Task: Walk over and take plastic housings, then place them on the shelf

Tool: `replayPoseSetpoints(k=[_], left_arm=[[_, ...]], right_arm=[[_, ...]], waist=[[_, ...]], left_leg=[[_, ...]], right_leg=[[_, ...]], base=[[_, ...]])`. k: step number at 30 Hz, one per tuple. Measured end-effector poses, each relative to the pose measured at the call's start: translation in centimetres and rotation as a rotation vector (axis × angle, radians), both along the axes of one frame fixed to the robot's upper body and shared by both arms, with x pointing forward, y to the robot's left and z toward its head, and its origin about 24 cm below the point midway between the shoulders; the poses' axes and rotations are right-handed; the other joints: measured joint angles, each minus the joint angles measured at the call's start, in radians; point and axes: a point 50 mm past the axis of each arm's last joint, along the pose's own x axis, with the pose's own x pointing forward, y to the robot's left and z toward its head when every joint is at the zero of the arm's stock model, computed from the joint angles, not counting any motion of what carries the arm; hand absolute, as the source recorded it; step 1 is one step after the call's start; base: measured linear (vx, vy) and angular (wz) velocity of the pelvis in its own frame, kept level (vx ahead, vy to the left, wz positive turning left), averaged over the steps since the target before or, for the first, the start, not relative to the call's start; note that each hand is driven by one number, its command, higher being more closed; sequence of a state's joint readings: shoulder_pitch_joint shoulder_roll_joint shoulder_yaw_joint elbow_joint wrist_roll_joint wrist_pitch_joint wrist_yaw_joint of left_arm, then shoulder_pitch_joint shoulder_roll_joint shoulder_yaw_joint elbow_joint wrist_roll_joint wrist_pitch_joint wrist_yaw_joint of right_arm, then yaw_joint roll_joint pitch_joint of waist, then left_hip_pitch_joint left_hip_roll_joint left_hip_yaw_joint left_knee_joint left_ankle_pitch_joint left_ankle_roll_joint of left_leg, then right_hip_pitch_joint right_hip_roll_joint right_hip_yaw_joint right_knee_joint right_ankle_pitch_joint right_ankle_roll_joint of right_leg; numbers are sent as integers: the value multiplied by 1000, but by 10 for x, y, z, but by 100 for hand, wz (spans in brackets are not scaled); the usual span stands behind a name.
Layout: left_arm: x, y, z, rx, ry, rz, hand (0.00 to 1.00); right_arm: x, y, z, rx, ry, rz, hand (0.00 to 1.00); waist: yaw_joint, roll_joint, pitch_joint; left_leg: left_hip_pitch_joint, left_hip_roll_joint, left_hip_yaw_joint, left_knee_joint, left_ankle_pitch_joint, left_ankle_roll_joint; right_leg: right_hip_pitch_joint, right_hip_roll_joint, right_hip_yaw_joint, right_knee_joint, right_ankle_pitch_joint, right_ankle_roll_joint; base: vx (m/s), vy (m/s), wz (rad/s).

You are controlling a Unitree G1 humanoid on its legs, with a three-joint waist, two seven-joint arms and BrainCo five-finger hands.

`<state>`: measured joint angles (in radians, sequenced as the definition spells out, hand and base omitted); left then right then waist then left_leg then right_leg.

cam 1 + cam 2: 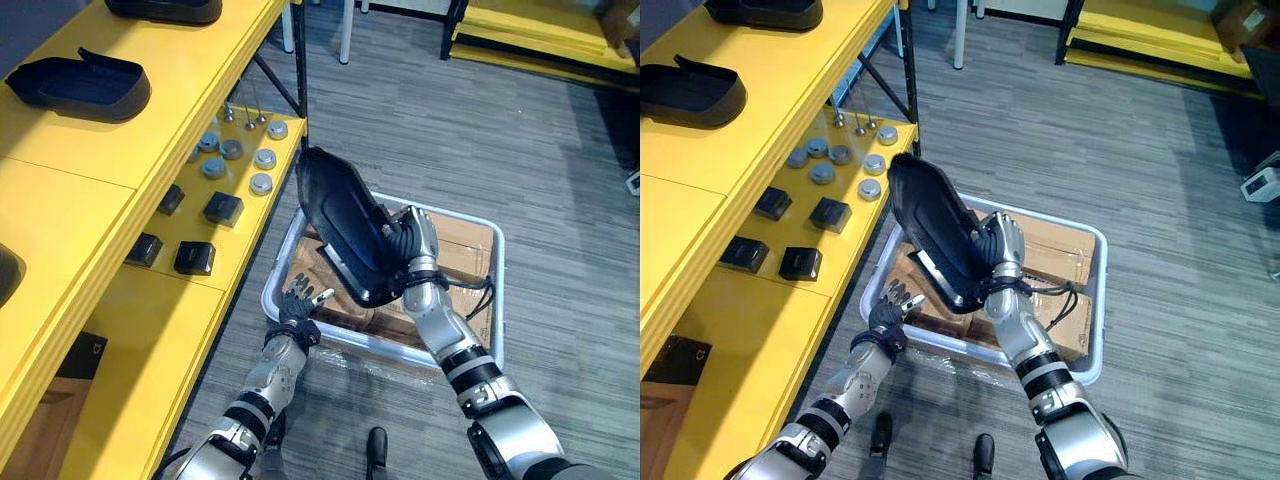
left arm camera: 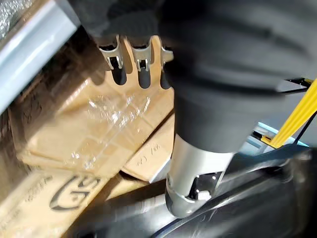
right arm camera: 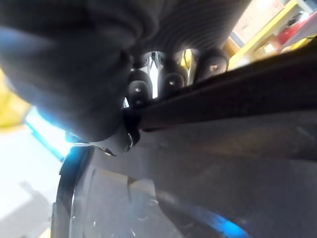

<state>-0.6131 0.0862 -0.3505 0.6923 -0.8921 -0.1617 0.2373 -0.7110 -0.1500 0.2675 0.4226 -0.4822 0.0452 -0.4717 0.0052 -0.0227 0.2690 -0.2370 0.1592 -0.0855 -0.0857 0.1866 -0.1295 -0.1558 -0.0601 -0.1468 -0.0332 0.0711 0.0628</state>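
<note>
My right hand is shut on a large black plastic housing, holding it tilted up above the grey bin; the right wrist view shows fingers curled over the housing's edge. My left hand hovers at the bin's near-left rim with its fingers relaxed and nothing in them. Three more black housings lie on the top board of the yellow shelf at the left.
Cardboard boxes fill the bin. The shelf's lower board carries several small black boxes and grey round caps. Grey plank floor stretches to the right. Another yellow rack stands far back.
</note>
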Motion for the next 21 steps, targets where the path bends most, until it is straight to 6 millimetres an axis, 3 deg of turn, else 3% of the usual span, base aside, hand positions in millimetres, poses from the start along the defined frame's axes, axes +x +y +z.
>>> replayPoseSetpoints(k=[3,7,8,16,21], left_arm=[[2,-11,16,-129,-29,-16,0],[2,-14,28,-243,-53,-27,0],[2,-15,29,-253,-53,-30,100],[-4,-15,46,-313,-126,-65,100],[-27,-11,42,-324,-157,-110,100]], right_arm=[[-12,17,-17,16,28,58,100],[-21,14,-15,38,-13,68,100],[-23,13,-14,43,-23,71,100],[-53,3,-7,71,-142,131,100],[-74,7,-6,87,-180,185,100]], waist=[[-2,-6,-11],[-1,-7,-14],[-2,-8,-15],[-4,-9,-65],[-1,-10,-96]], left_leg=[[4,-1,0,0,0,0],[5,-2,-2,0,0,0],[6,-2,-2,0,0,0],[20,-1,-20,0,-6,-7],[34,-1,-23,0,-10,-12]], right_leg=[[12,0,-1,-16,6,0],[19,0,-2,-26,12,0],[20,0,-2,-27,12,0],[54,5,-23,-49,12,-1],[70,5,-28,-50,11,-1]], base=[[0,0,0],[0,0,0],[0,0,0],[23,11,7],[8,13,2]])
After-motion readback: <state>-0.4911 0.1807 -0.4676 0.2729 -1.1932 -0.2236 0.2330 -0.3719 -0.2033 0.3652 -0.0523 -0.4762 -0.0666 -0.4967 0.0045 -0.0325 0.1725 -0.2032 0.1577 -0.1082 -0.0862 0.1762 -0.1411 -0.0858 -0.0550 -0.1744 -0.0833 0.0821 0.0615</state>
